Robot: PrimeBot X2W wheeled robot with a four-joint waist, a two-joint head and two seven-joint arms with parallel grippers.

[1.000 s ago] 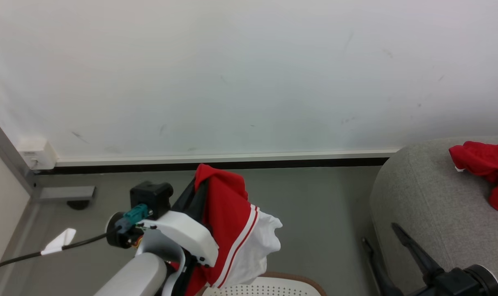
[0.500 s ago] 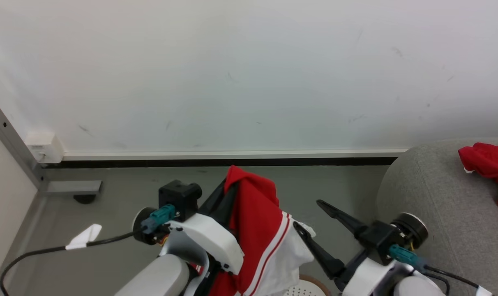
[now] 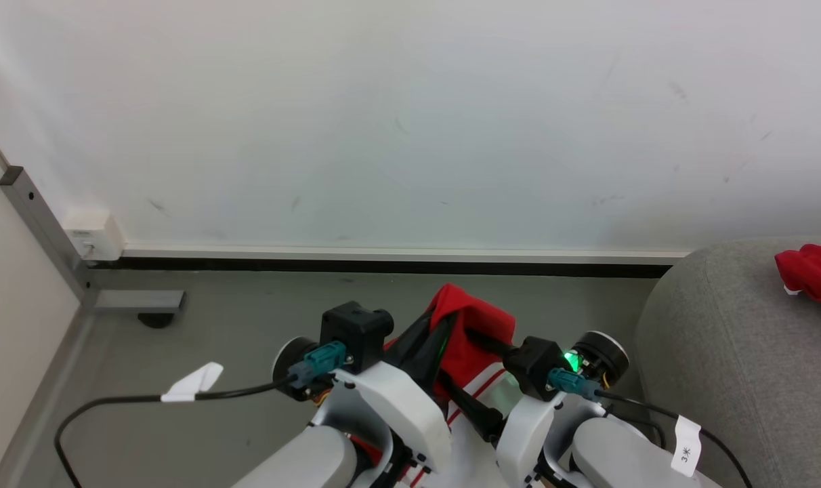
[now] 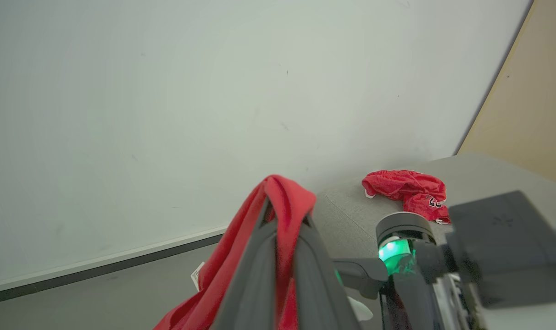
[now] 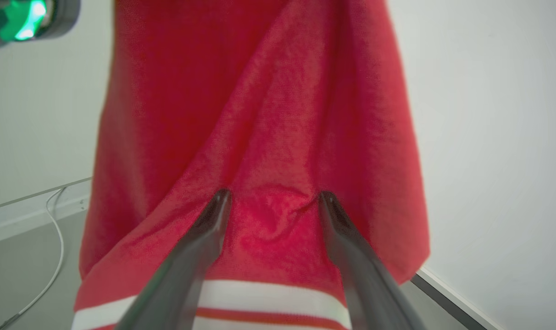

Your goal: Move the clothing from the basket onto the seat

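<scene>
clothing [image 3: 477, 324] aloft in left claw [image 4: 286, 216]

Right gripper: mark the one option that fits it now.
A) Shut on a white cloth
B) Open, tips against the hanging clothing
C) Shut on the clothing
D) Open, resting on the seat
B: the right wrist view has the right gripper with its jaws wide apart, their tips dimpling the red clothing, which the left gripper holds up, pinched.
</scene>
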